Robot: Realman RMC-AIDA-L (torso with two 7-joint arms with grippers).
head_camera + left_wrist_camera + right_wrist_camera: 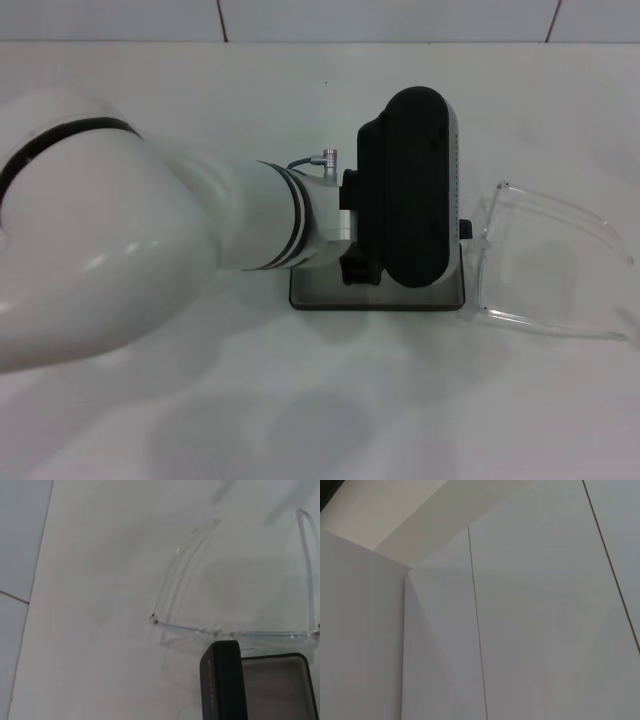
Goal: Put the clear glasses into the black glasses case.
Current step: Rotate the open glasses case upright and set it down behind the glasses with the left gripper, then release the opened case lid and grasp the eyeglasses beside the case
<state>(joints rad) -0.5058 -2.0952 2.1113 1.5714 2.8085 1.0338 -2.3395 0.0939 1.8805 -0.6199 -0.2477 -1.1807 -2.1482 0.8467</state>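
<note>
The clear glasses [550, 262] lie on the white table, right of centre, with their long arms unfolded. The black glasses case [322, 292] sits just left of them, mostly hidden under my left arm. My left gripper [410, 190] hovers directly over the case as a black housing. In the left wrist view the case [280, 680] is open, its grey lining showing and its lid edge upright. Beyond it in that view lie the glasses [200, 629], front bar close to the case and arms pointing away. My right gripper is out of view.
The white table [300, 420] stretches all around the case and glasses. A tiled white wall [400, 18] runs along the far edge. The right wrist view shows only white wall panels [545, 630].
</note>
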